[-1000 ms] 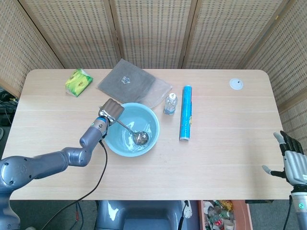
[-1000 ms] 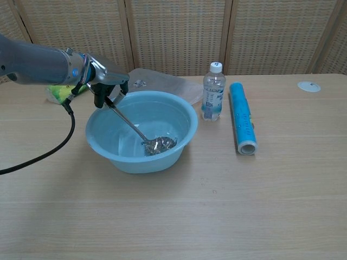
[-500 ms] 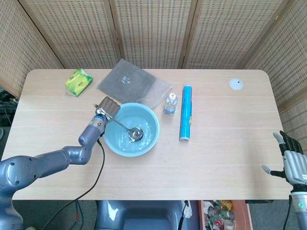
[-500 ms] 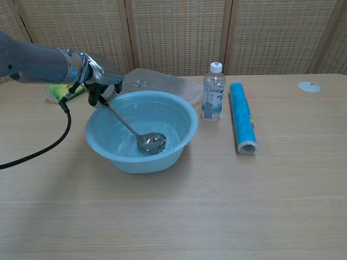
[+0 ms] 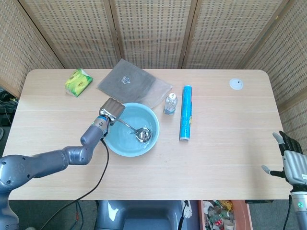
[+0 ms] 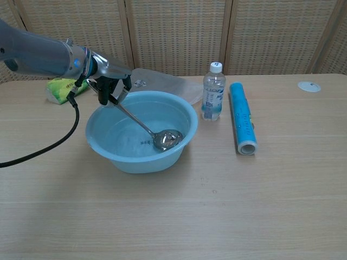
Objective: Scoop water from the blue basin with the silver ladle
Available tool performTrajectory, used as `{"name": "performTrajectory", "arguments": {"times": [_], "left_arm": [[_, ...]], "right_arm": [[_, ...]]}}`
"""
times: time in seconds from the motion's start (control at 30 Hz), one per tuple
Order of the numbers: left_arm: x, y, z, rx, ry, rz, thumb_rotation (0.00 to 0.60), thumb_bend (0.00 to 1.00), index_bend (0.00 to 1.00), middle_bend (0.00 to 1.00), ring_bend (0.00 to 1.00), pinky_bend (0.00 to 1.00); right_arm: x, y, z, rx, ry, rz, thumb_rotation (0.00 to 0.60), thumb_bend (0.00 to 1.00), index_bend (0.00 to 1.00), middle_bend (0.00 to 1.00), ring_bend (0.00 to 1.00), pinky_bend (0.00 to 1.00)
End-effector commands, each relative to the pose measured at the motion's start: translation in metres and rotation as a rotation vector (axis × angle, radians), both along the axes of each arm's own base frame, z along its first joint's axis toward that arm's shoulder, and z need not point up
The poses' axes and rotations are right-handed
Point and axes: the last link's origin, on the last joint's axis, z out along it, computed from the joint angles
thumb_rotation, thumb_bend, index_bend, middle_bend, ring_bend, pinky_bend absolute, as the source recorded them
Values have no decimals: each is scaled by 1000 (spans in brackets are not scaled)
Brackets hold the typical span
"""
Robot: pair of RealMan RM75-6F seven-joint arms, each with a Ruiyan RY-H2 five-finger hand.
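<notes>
One left hand [image 6: 110, 81] gripping ladle [image 6: 162, 138], fingers curled, over basin [image 6: 181, 114]

right hand [image 5: 293, 164] cut at head view's edge, ladle [image 6: 145, 126] handle top hidden under left fingers [image 6: 111, 89]

No text on anything here is legible.

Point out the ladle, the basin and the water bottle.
Ladle [image 6: 167, 140]: chest view, on the silver bowl.
Basin [image 6: 138, 161]: chest view, on the blue front wall.
Bottle [image 6: 213, 97]: chest view, on the label.
</notes>
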Motion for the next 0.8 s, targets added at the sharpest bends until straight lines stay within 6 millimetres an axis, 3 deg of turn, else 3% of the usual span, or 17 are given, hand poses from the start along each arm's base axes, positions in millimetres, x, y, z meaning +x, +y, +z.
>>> {"name": "performTrajectory", "arguments": {"times": [0.03, 0.57, 0.8], "left_arm": [[3, -1, 10, -8, -21, 9, 600, 577, 926, 1000, 1000, 1000], [16, 1, 67, 25, -39, 18, 600, 577, 926, 1000, 1000, 1000], [26, -5, 91, 5, -25, 98, 600, 577, 928, 1000, 1000, 1000]], "right_arm": [[0, 0, 0, -2, 3, -2, 600, 0, 0, 0, 0, 0], [0, 0, -4, -1, 19, -16, 600, 0, 0, 0, 0, 0], [1, 1, -4, -7, 23, -14, 600, 0, 0, 0, 0, 0]]}}
